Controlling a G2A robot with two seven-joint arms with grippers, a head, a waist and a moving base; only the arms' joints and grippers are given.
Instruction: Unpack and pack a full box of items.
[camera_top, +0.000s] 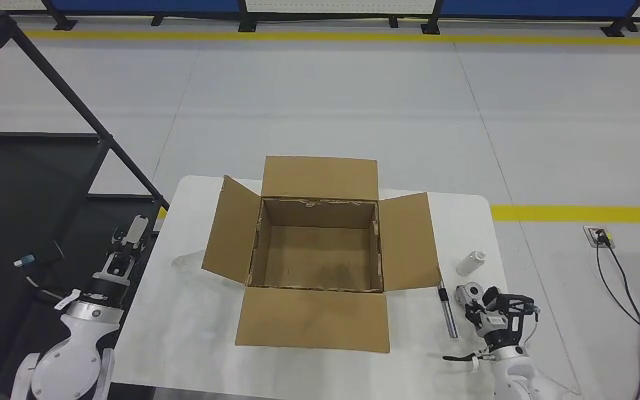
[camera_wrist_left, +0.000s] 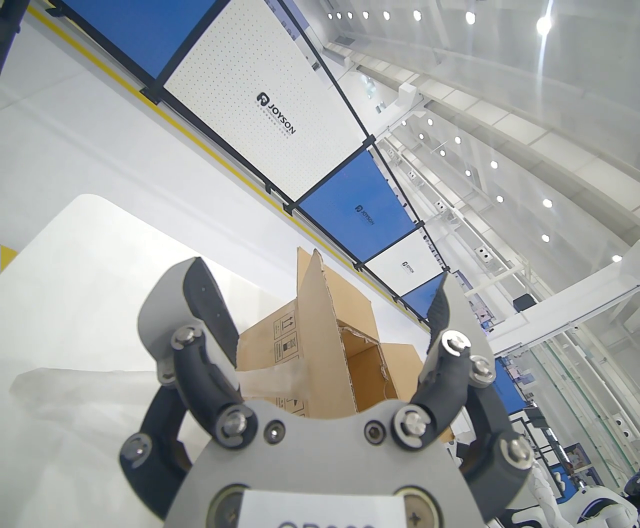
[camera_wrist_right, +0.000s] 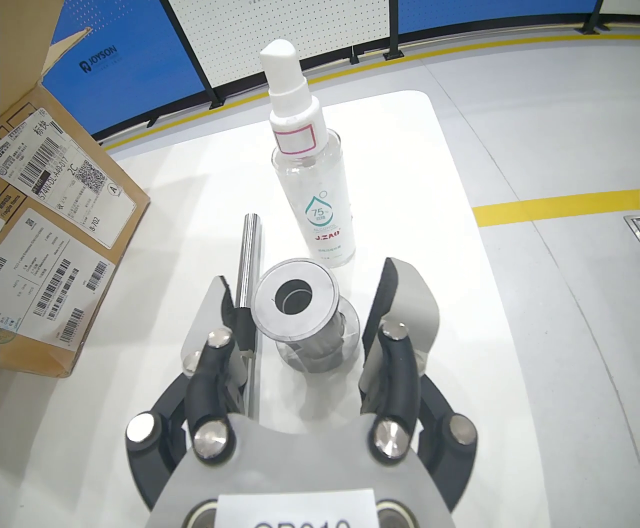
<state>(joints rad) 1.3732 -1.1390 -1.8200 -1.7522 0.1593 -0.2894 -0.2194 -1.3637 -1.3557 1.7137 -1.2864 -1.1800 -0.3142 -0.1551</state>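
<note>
White desk first. Open cardboard box parked mid-desk, all four flaps splayed out, bare cardboard bottom inside. Crumpled clear plastic bag lying just beside the box's left flap. Over toward the right edge, well apart from the box: spray bottle with a white cap, seemingly upright. Shiny metal rod lying flat on the desk between box and bottle. Small grey metal spool-shaped part with a holed round flange, near the bottle and right beside the rod. Right claw spread wide, one finger on each side of that part; contact with either finger hard to call from here. Left claw spread too, gripping nothing, hanging just off the desk's left edge and pointing toward the box.
</note>
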